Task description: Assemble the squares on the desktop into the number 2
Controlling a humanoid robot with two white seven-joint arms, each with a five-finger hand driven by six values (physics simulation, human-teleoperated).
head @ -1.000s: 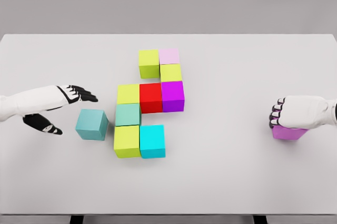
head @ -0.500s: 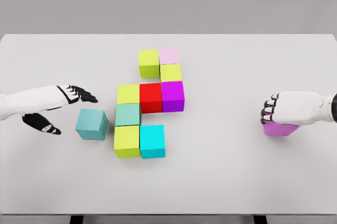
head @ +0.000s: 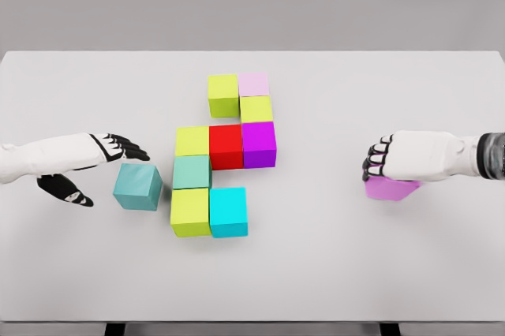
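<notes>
Several coloured cubes sit packed together mid-table: a yellow-green one [head: 223, 95] and a pale pink one [head: 254, 84] at the top, a red one [head: 226, 146] and a purple one [head: 259, 143] in the middle, a cyan one [head: 228, 211] at the bottom. A loose teal cube [head: 137, 186] lies just left of the group. My left hand [head: 88, 167] hovers open beside that teal cube. My right hand [head: 388, 159] is curled over a magenta cube [head: 388, 189], which peeks out below the hand.
The white table [head: 331, 265] stretches wide, with its front edge near the bottom of the view. A grey wall stands behind it.
My right hand has slid left with the magenta cube, toward the cluster. The left hand has edged slightly right and down toward the teal cube.
</notes>
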